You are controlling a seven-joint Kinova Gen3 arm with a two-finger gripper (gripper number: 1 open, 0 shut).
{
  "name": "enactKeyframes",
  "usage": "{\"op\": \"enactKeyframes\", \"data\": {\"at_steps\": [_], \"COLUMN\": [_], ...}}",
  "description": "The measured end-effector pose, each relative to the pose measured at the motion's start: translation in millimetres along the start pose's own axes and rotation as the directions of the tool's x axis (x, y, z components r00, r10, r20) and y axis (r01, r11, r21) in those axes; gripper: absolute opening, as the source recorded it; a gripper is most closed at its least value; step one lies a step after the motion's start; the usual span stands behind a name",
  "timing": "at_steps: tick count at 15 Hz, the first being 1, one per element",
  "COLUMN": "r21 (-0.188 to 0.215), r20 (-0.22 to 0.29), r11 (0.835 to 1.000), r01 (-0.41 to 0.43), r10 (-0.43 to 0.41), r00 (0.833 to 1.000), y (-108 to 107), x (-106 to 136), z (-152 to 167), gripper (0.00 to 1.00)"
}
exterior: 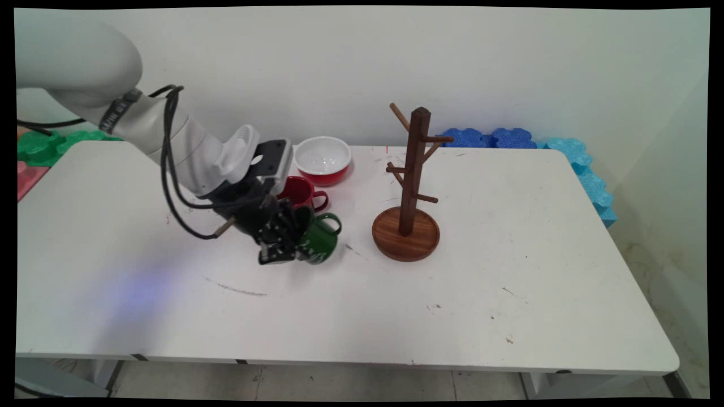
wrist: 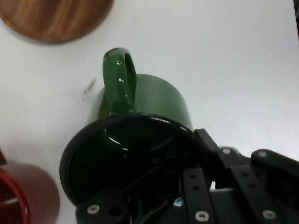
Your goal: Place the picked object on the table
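Far left, past the white table (exterior: 509,271): green foam puzzle mats (exterior: 42,144) against the wall, with a pink one (exterior: 28,178) just in front of them at the picture's edge. Coming in from the upper left, reaching down and rightward over the table: white arm with black cables (exterior: 169,175) looped beneath it. At its end, left of the table's middle: black two-finger gripper (exterior: 285,244) (wrist: 205,161), low over the tabletop, jaws closed to a narrow gap on the rim of a green enamel mug (exterior: 322,240) (wrist: 159,98), one finger (wrist: 192,184) seen inside the dark mouth in the hand view, the other linkage outside the wall. Mug tipped, mouth turned toward the gripper, handle up and toward the right in the main view; cannot tell whether its lower side touches the table. Just behind the gripper, close to the green mug: red mug (exterior: 300,191) (wrist: 28,198), upright, handle pointing right. Behind that, near the table's far edge: red bowl (exterior: 322,161) with a white inside, upright. Right of the mugs, apart from them, about mid-table: dark wooden mug tree (exterior: 413,169) (wrist: 56,18), upright post with bare pegs on a round base. Behind it along the wall, then down the table's right side: blue foam mats (exterior: 489,137) and lighter cyan ones (exterior: 588,181).
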Motion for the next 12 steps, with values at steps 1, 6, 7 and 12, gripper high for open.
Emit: {"op": "enactKeyframes", "data": {"at_steps": [1,6,7,12], "r21": [-0.003,-0.012,-0.013,-0.022], "r20": [0.019,0.091,0.105,0.173], "r11": [1.000,0.997,0.997,0.992], "r01": [-0.018,-0.073,-0.082,-0.121], "r10": [0.018,0.074,0.083,0.123], "r00": [1.000,0.993,0.991,0.977], "y": [0,-1,-1,-1], "x": [-5,-23,-27,-45], "z": [-1,-3,-2,2], "gripper": [0.00,0.00,0.00,0.00]}}
